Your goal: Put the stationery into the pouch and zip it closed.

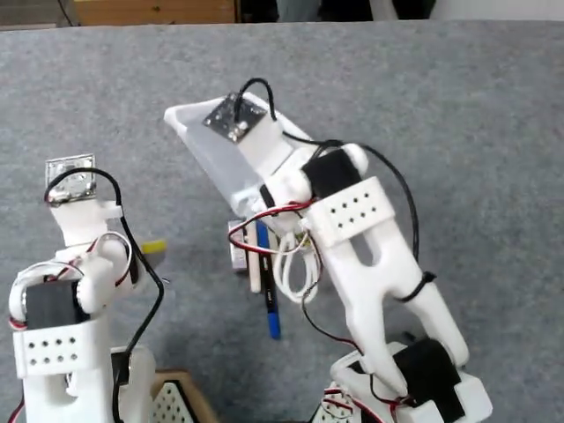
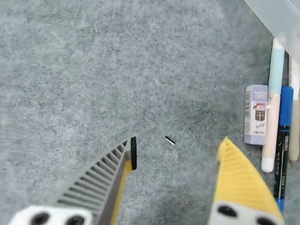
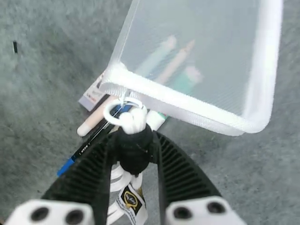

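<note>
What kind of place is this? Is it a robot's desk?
Probably a robot practice table in a lab or workshop. Two white robot arms stand on a grey felt-like mat, with a clear pouch and pens laid out. The right claw grips the white cord strap.

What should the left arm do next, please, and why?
Probably slide the open left fingers sideways over the pens: they lie on the table beside the pouch, whose white cord strap the right fingers grip.
</note>
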Robot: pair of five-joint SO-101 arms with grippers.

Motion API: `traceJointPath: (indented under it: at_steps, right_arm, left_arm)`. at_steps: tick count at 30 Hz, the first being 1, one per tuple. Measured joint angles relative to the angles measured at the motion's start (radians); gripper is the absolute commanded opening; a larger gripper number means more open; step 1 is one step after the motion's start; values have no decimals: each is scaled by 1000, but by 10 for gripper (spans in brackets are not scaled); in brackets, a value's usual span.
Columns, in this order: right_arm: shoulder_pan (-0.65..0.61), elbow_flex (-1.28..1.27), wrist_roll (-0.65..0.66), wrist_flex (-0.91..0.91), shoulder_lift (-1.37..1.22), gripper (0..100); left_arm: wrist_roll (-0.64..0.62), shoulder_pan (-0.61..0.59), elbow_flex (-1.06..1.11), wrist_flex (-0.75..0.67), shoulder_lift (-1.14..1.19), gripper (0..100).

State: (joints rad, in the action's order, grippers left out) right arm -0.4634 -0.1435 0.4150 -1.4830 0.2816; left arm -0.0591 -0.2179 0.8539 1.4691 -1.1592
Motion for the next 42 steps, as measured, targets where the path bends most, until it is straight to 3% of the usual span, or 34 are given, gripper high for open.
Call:
traceJointPath:
  at_steps: [4, 13, 21, 27, 34, 42]
  right_arm:
    - [0, 74, 0, -38, 29, 11]
    - [-43, 95, -49, -75, 176, 11]
    - [-97, 98, -86, -110, 265, 11]
    - [-117, 98, -97, -123, 267, 11]
    - [-117, 98, -97, -133, 267, 11]
    - [-117, 98, -97, -133, 267, 11]
  left_arm:
    - [-69, 0, 0, 0, -26, 294]
    - [-84, 6, -149, 35, -52, 294]
    - [-80, 261, -222, 103, -52, 294]
    - [-120, 287, -222, 95, -52, 294]
    - [-121, 325, -222, -9, -52, 291]
    - [-121, 388, -222, -9, -52, 289]
